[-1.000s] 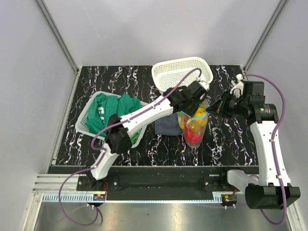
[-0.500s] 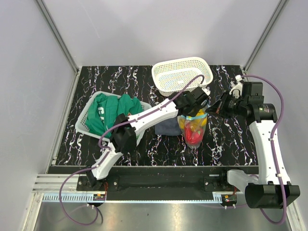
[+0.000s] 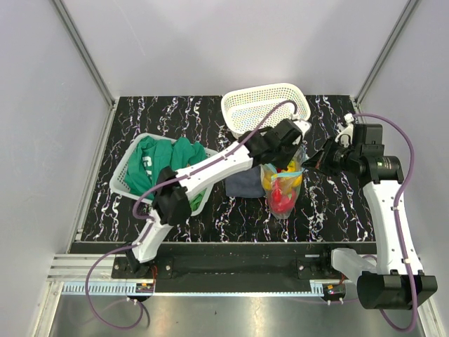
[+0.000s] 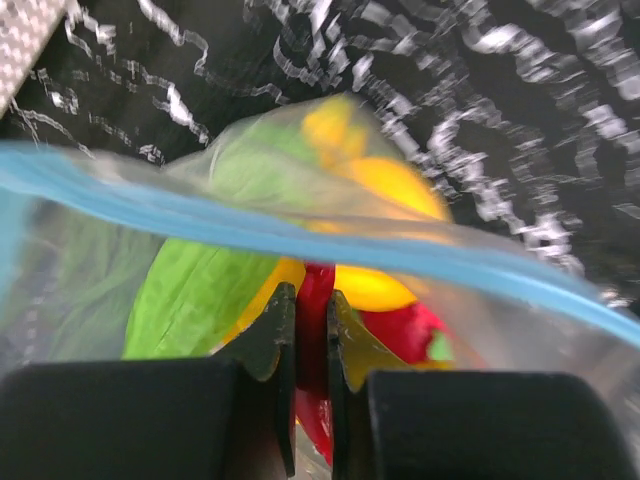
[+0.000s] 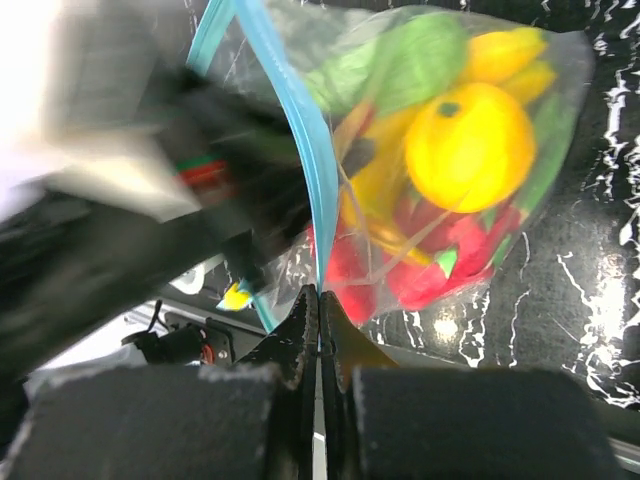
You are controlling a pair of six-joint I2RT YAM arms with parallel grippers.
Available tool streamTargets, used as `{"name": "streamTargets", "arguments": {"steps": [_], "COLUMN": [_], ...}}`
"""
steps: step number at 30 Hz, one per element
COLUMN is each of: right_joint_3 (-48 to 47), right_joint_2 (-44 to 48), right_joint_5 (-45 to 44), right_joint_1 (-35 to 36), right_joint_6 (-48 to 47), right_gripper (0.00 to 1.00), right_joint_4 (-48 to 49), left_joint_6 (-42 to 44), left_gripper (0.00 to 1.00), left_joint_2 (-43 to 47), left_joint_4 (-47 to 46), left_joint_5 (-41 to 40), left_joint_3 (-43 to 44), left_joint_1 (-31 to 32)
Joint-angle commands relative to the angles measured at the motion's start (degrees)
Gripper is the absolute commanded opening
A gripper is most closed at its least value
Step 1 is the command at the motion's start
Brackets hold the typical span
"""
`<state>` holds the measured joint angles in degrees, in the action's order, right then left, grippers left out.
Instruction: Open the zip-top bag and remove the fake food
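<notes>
The left claw (image 4: 306, 300) has squeezed its fingers much closer together than a moment ago. Now only a thin gap shows between them, right under the blue zip strip (image 4: 300, 235). I cannot tell if it grabs the plastic. The right claw (image 5: 318, 300) is clenched on the strip's edge. The zip-top bag (image 3: 282, 196) is between both claws, over the black table (image 3: 337, 203), with the fake food (image 5: 465, 130) inside.
</notes>
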<state>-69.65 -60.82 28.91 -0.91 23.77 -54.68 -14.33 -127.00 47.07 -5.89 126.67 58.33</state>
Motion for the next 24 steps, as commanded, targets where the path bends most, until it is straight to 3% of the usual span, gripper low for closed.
{"name": "streamTargets", "arguments": {"steps": [1, 12, 17, 18, 21, 24], "right_joint_3": [0.30, 1.53, 1.88, 1.88, -0.13, -2.76], "right_joint_2": [1.75, 4.13, 5.62, 5.97, 6.94, 7.91], "right_joint_5": [-2.80, -7.90, -6.23, -7.88, -16.55, -23.53], "right_joint_1": [0.12, 0.12, 0.12, 0.12, 0.12, 0.12], "right_joint_6": [-0.22, 2.16, 2.77, 2.86, 2.34, 1.28], "right_gripper": [0.00, 0.00, 0.00, 0.00, 0.00, 0.00], "right_joint_4": [1.85, 1.24, 0.98, 0.54, -2.79, -3.94], "left_joint_6": [-2.19, -0.97, 1.40, 1.67, 1.94, -0.95], "left_gripper": [0.00, 0.00, 0.00, 0.00, 0.00, 0.00], "left_joint_2": [12.37, 27.49, 29.27, 29.00, 27.43, 23.65], "left_joint_4": [-11.10, -27.44, -33.09, -34.49, -36.95, -34.60], "left_joint_5": [5.53, 5.54, -3.15, -6.29, -5.72, -7.71], "left_joint_3": [-2.12, -13.99, -14.53, -14.26, -12.95, -8.92], "left_joint_1": [1.09, 2.23, 1.71, 1.27, -2.68, -7.78]}}
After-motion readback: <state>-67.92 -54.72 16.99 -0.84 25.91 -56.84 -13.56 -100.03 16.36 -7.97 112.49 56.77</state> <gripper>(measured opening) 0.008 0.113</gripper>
